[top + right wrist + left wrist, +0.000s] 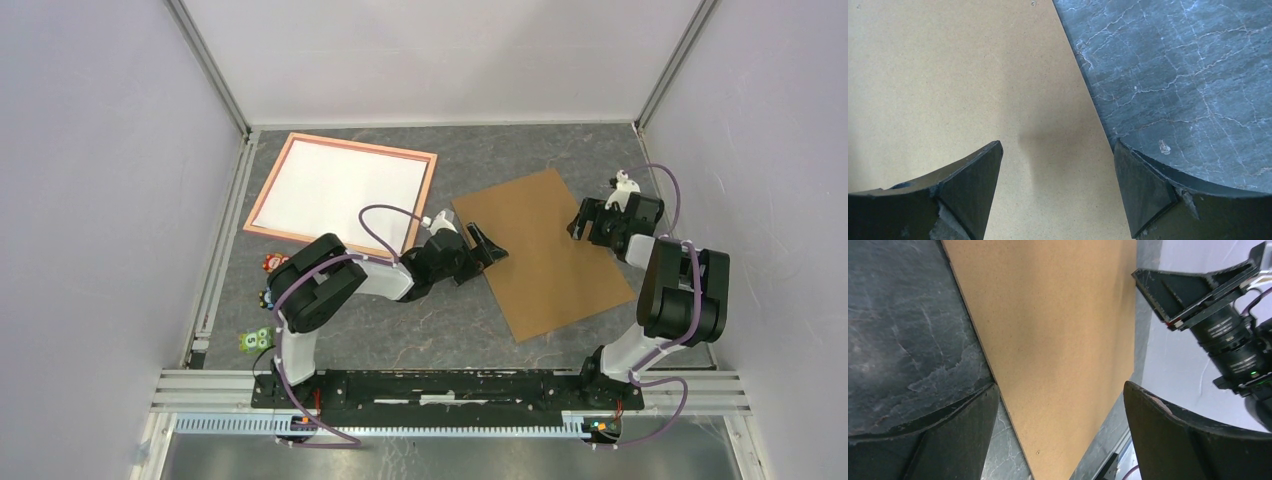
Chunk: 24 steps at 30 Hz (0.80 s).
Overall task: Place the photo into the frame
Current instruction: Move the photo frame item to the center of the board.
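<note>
Top external: left tool (490, 246), right tool (586, 228) open over board (545, 270) edges.

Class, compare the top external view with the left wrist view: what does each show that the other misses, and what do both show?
Only the top view: the salmon-pink rectangular frame with a white rectangular sheet inside it, and small colourful toy figures at far left. Only the left wrist view: the black ribbed lens barrel on the right wrist. Both: the plain brown rectangular board and the open left pincer over its edge.
</note>
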### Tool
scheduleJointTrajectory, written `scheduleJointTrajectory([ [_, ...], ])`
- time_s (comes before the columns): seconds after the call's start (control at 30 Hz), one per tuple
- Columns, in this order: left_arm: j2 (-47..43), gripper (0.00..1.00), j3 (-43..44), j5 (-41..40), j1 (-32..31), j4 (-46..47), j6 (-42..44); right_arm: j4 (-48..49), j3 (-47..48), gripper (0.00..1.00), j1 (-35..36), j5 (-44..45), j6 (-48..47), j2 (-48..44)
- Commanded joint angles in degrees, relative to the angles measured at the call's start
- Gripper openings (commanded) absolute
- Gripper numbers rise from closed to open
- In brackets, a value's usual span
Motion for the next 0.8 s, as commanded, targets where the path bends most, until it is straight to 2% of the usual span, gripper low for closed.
scheduleJointTrajectory([
  [0.0, 0.0, 0.97, -1.3, 1.8, 1.2, 16.8, -4.0, -4.1, -3.5, 0.87, 1.0, -9.9, 2.7, 1.9],
  [0.3, -8.2, 0.93, 1.4, 5.2, 1.3, 20.6, -2.0, -2.4, -3.9, 0.84, 2.5, -13.6, 3.2, 2.3],
  [0.53, -13.7, 0.90, 2.8, 5.5, 1.1, 16.7, 0.0, -2.0, -3.5, 0.84, 3.3, -14.5, 3.2, 3.6],
  [0.63, -13.1, 0.87, 3.0, 5.4, 1.1, 15.2, -3.5, -1.1, -3.8, 0.84, 3.4, -15.9, 3.7, 3.3],
  [0.77, -10.1, 0.84, 2.6, 5.2, 1.1, 18.9, -8.3, -0.4, -4.0, 0.84, 3.5, -16.9, 4.1, 3.3],
])
